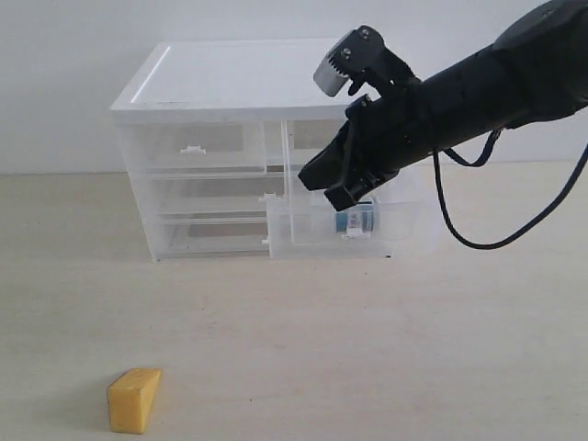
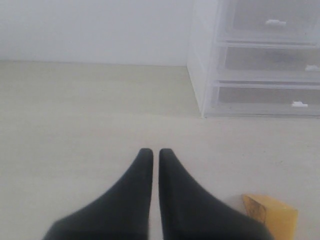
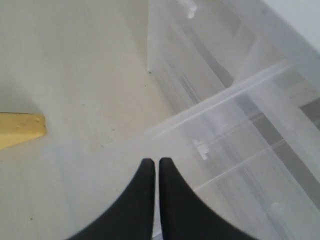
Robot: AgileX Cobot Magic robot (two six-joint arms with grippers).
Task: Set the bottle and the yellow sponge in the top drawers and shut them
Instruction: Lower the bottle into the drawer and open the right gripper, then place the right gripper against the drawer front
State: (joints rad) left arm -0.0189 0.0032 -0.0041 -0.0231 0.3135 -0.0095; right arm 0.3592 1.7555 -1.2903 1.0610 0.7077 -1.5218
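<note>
**Bottle stowed, sponge waiting, no drawer finished yet**

In the exterior view the bottle (image 1: 358,220) is lying on its side in what appears to be the right top drawer (image 1: 303,230), which is standing pulled out of the cabinet (image 1: 230,83). The right pincer (image 1: 347,198) is hovering just above the bottle, at about 11 o'clock from it. Its jaws are pressed together and gripping nothing. The bottle half of the job is therefore looking done, apart from pushing this drawer shut.

The yellow sponge (image 1: 134,400) is sitting on the surface (image 1: 386,349), well apart from the cabinet and at about 7 o'clock from it. The left top drawer (image 1: 197,147) is looking closed and empty. The left pincer (image 2: 151,150) is not showing in the exterior view. Its own camera is showing it closed and empty above the surface, with the sponge near it.

Judging from this, four steps remain: opening the left drawer, grasping the sponge, dropping it in, and closing both drawers.
</note>
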